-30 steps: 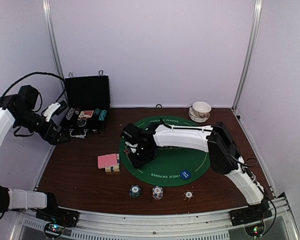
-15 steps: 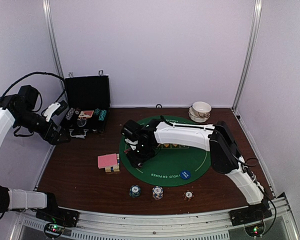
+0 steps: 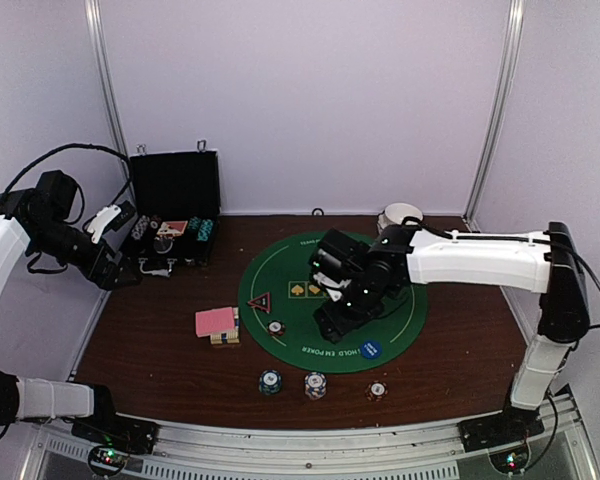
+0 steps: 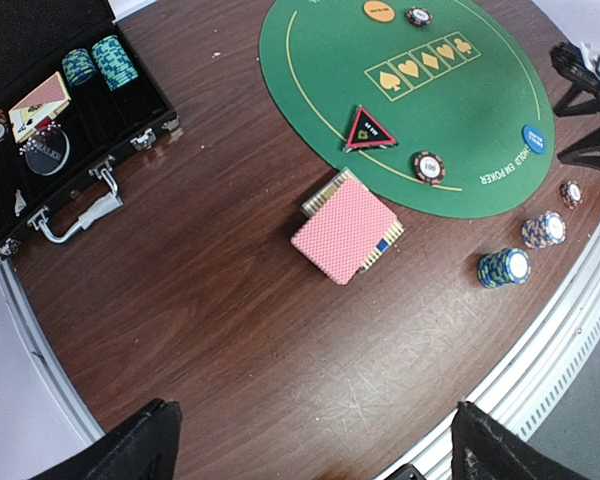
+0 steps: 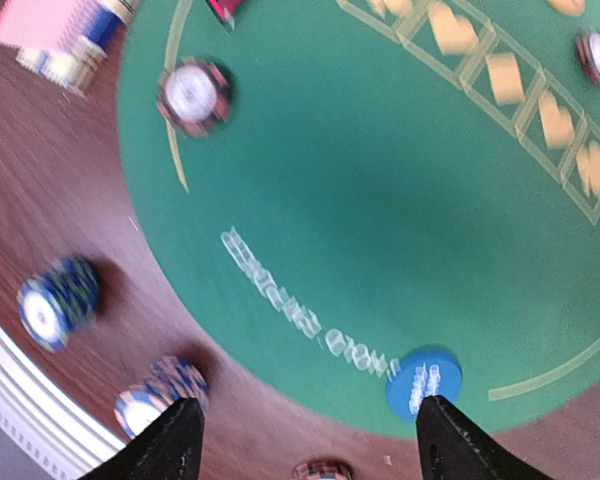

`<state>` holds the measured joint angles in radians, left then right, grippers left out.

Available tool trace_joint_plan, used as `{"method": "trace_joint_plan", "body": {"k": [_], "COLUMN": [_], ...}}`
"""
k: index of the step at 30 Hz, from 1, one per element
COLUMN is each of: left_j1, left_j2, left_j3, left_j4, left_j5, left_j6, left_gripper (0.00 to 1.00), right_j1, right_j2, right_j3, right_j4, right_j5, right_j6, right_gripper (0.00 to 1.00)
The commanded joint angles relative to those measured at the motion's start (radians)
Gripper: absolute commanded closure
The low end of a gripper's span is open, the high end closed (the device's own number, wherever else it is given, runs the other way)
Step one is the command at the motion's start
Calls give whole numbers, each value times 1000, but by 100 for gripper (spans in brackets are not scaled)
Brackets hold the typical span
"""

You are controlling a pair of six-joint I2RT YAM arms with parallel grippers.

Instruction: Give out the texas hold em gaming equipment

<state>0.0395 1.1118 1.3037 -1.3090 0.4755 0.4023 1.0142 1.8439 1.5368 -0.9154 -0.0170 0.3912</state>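
Green felt on the round poker mat [image 4: 480, 110] shows more than it did a second ago. The right gripper [image 5: 308, 402], which then hung over the mat's left edge, has swung across to the middle-right of the mat. Its arm now reaches in from the right side of the table.

Where the gripper had been, a black-and-red triangular marker [image 3: 259, 301] lies on the felt just inside the left rim. A single stripe-edged poker chip [image 3: 275, 327] sits just nearer, at the mat's printed border. The right gripper's fingers stand well apart with nothing between them, above the mat's lettering and near the blue disc [image 5: 424, 380].

The left gripper [image 4: 312, 408] has not moved. It hangs high at the table's left side, close to the open black case [image 3: 175, 200], fingers spread wide and empty. The pink-backed card deck [image 4: 345, 232] stays on the wood just left of the mat. The three chip piles [image 3: 315, 385] stay in their row along the near edge.

An orange disc [image 4: 378, 10] and another chip [image 4: 417, 15] lie side by side at the mat's far edge. The stacked white bowls [image 3: 400, 213] are now partly hidden behind the right arm.
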Motion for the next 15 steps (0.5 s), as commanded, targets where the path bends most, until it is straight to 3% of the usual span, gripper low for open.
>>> {"method": "trace_joint_plan", "body": {"k": [1, 6, 15], "left_j1": [6, 6, 7], "left_j2": [-3, 0, 1], "left_j3": [31, 35, 45], "left_j4": [-4, -8, -17], "left_j5": [12, 11, 12], "left_j6": [3, 4, 3], "left_gripper": [2, 2, 3], "right_j1": [6, 39, 79], "right_j2": [-137, -263, -264], "right_j3": [-218, -399, -537], "right_j4": [-14, 6, 96], "right_j5": [21, -20, -58], "right_j6": [81, 149, 213], "right_gripper": [23, 20, 16]}}
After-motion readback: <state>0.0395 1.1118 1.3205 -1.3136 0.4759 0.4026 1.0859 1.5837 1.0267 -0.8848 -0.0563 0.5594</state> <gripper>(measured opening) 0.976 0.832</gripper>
